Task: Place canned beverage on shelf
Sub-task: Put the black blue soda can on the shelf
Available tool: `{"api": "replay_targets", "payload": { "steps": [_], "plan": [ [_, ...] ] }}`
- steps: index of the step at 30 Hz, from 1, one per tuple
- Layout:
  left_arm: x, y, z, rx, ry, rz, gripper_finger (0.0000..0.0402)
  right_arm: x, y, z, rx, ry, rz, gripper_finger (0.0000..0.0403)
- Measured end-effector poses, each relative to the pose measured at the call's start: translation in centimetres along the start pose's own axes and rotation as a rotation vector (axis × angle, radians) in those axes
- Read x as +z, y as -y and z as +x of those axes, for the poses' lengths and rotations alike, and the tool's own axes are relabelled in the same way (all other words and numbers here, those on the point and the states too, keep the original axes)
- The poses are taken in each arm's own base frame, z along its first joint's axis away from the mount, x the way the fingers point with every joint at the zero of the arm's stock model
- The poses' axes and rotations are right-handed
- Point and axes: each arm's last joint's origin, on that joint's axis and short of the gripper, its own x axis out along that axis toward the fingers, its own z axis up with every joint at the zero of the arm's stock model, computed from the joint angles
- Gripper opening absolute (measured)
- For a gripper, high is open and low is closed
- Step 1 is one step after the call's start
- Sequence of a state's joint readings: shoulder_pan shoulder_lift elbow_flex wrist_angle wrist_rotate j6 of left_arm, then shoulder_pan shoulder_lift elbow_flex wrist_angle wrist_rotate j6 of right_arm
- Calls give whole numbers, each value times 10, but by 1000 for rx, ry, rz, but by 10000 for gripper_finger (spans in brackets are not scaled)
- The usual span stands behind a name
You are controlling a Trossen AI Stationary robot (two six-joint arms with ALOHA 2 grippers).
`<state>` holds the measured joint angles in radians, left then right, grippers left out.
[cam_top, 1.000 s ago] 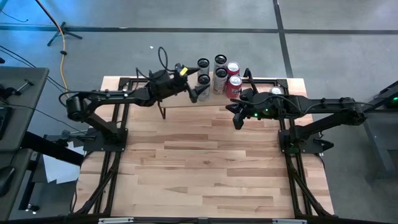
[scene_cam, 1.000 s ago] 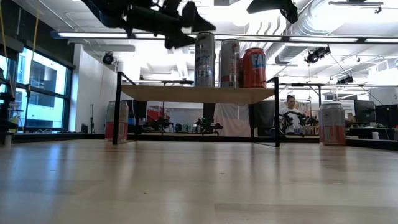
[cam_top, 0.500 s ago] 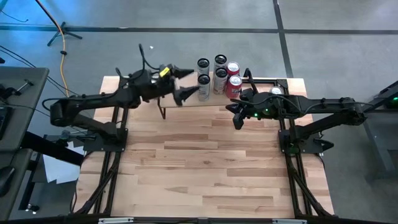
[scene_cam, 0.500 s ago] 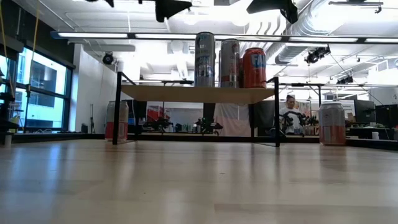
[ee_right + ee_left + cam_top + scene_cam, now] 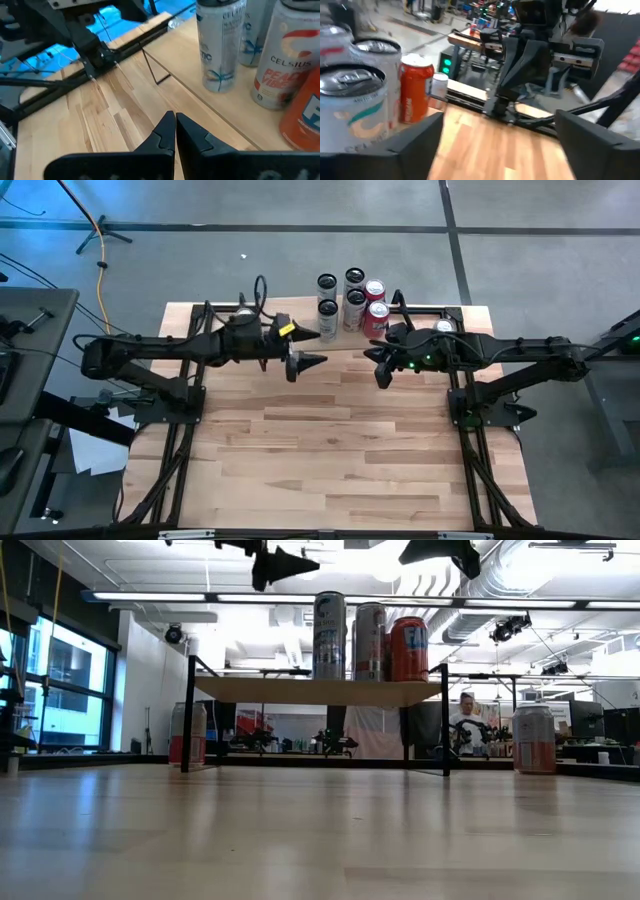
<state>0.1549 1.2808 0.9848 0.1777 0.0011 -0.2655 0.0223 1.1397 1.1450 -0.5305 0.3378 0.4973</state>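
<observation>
The shelf [image 5: 300, 691], a light wood plank on thin black legs, stands at the table's far edge [image 5: 345, 343]. Several cans stand upright on it: silver ones [image 5: 327, 310] [image 5: 329, 635] and orange-red ones [image 5: 377, 315] [image 5: 408, 648]. My left gripper [image 5: 302, 362] is open and empty. It hovers in front of the shelf's left part, above can height [image 5: 285, 560], fingers level and pointing toward the table's right; its wrist view shows the cans [image 5: 350, 110] beside it. My right gripper [image 5: 380, 372] is shut and empty, hovering in front of the shelf's right part [image 5: 175, 117].
Two more cans stand on the table near its far edge, one behind the shelf's left legs [image 5: 188, 732] and one to the right of the shelf [image 5: 533, 737]. The near half of the table [image 5: 340, 450] is bare wood. A person [image 5: 467, 712] sits in the room beyond.
My left gripper has drawn back from the silver can at the shelf's left front, first toward the table's left, then toward the near edge, turning its fingers toward the right. The can stays upright on the shelf. My right arm has kept still.
</observation>
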Motion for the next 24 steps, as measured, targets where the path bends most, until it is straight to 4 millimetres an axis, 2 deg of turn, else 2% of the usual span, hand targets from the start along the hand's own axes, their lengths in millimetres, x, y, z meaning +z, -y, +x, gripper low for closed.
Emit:
{"api": "replay_targets", "payload": {
  "steps": [3,8,9,16,24],
  "plan": [
    [-4,4,4,44,2,57,250,-3,2,0,-17,-32,-9,0],
    [-26,0,15,71,-52,62,38,-11,5,-1,-59,-110,-19,0],
    [-32,-2,16,70,-46,43,21,-14,6,-2,-70,-125,-29,0],
    [-64,-20,21,110,24,-32,3,-27,11,-12,-180,-213,-47,0],
    [-69,-51,40,178,-27,91,0,-29,22,-31,-221,-175,-36,0]
  ]
}}
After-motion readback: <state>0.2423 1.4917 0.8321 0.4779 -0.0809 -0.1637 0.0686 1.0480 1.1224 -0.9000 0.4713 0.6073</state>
